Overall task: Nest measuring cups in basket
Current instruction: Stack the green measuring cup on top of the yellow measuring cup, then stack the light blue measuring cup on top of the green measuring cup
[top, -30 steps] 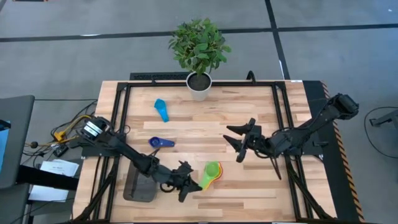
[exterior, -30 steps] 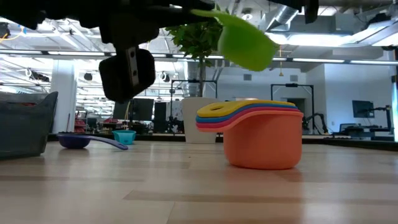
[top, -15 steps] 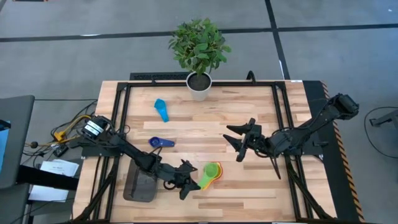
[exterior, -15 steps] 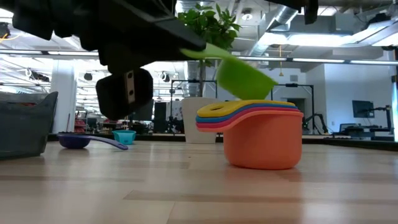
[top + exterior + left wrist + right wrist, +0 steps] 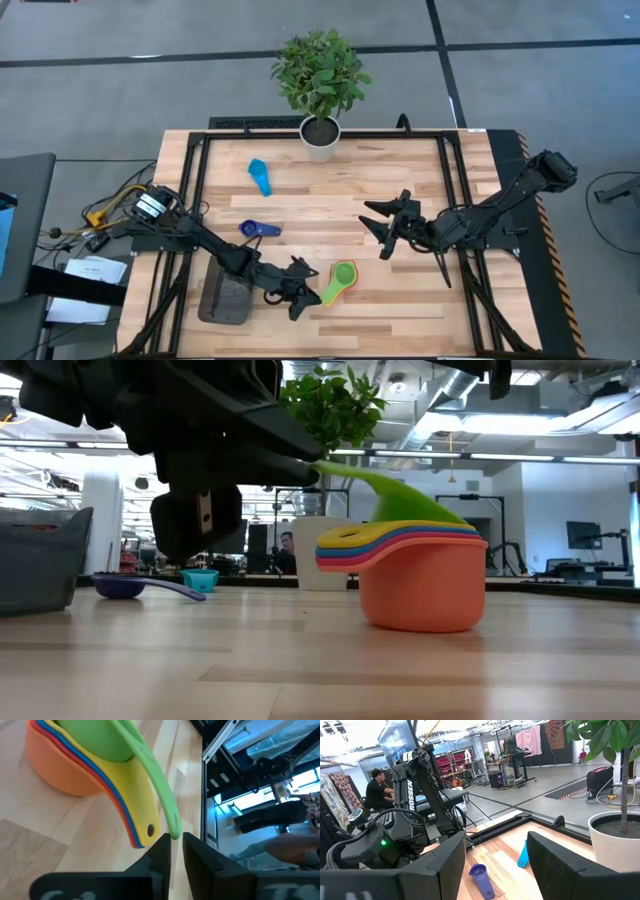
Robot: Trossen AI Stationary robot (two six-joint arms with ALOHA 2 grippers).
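Left gripper (image 5: pixel 306 288) pinches the tip of the green cup (image 5: pixel 338 280) by its flat handle — fingers nearly together on the thin handle end, as the left wrist view shows. The bowl sits in the top of the stack (image 5: pixel 415 575): orange cup (image 5: pixel 420 595) at the bottom, then red, blue and yellow, resting on the surface (image 5: pixel 400 180) at its near middle. Holding by the handle tip likely keeps the fingers clear of the bowls while the green one seats.

Green cup's long axis runs from bowl to handle, angled toward the left arm and the near edge; in the low view the handle rises off the stack toward the gripper, so the cup looks not yet level. The other handles fan the same way.

Basket (image 5: pixel 226 299) lies just left of the left gripper, near the surface's left front corner — stack not in it yet. Dark blue cup (image 5: pixel 258 229) and light blue cup (image 5: pixel 260 176) lie apart, farther back.

Right gripper (image 5: pixel 388 228) hovers mid-surface, fingers spread wide, holding nothing.
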